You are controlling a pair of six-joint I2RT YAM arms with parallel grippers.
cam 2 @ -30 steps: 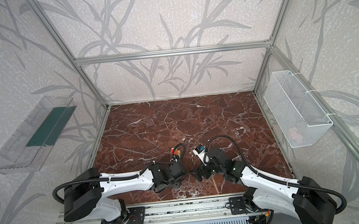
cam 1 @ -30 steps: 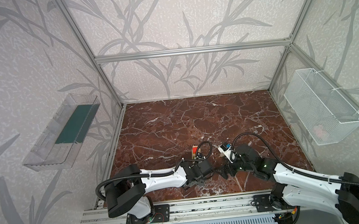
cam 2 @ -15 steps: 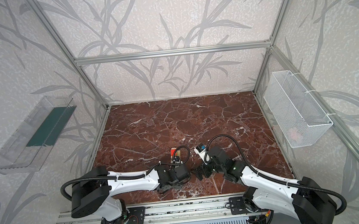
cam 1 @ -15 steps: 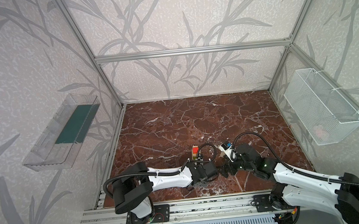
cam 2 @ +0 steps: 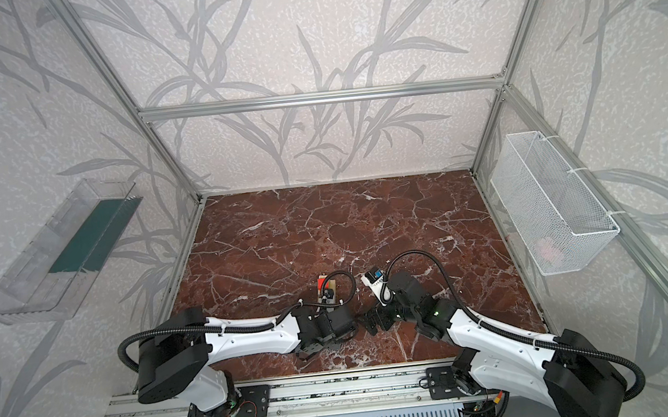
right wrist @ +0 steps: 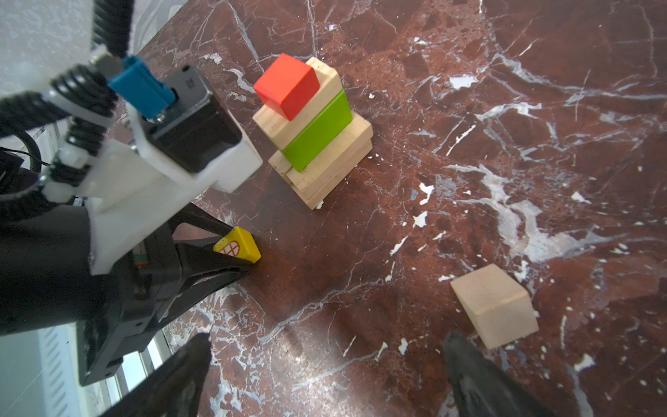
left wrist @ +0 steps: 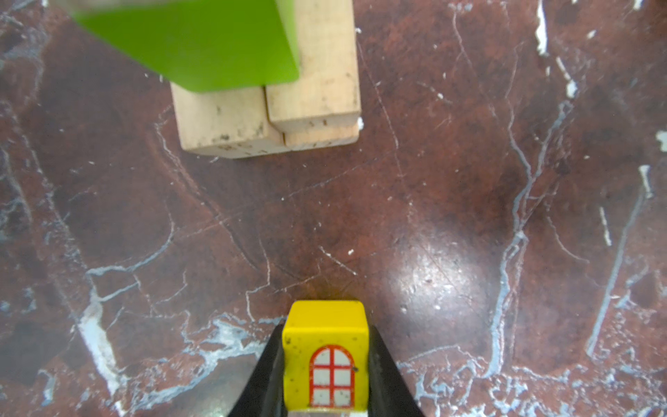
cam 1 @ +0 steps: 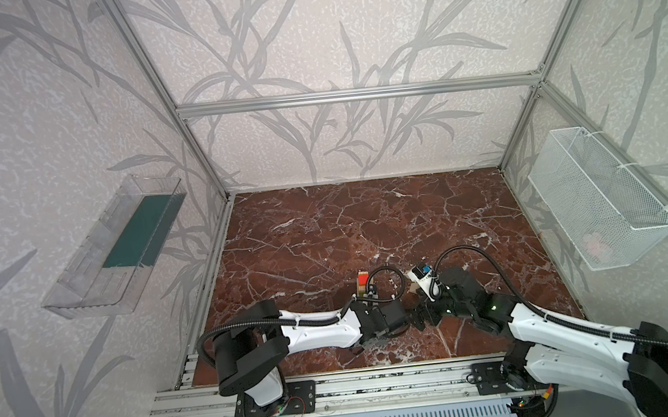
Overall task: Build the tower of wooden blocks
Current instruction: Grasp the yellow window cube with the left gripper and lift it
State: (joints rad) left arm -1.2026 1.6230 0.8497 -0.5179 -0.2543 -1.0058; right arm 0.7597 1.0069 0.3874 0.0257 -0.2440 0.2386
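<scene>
My left gripper (left wrist: 326,330) is closed on the yellow cube (left wrist: 326,357). Its 2 black fingers (left wrist: 267,379) press 2 opposite sides of the cube, and the red window mark faces my wrist camera. The cube is low over the marble table (left wrist: 469,216); I cannot tell whether it touches the surface.

The tower (right wrist: 314,133) stands just far of the cube, apart from it. It has pale bars (left wrist: 267,115) at the base, the lime-green bar (left wrist: 191,39) on them, more pale wood above that, and the red cube (right wrist: 287,86) on top. In both top views the tower (cam 1: 362,284) (cam 2: 325,287) stands in the near middle of the table, just beyond my left wrist.

My right gripper (right wrist: 326,339) is spread wide with nothing between its 2 fingers (right wrist: 480,379). It hangs over bare marble, right of my left gripper. A pale block (right wrist: 494,305) lies on the table just beside 1 of those fingers, well apart from the tower.
</scene>
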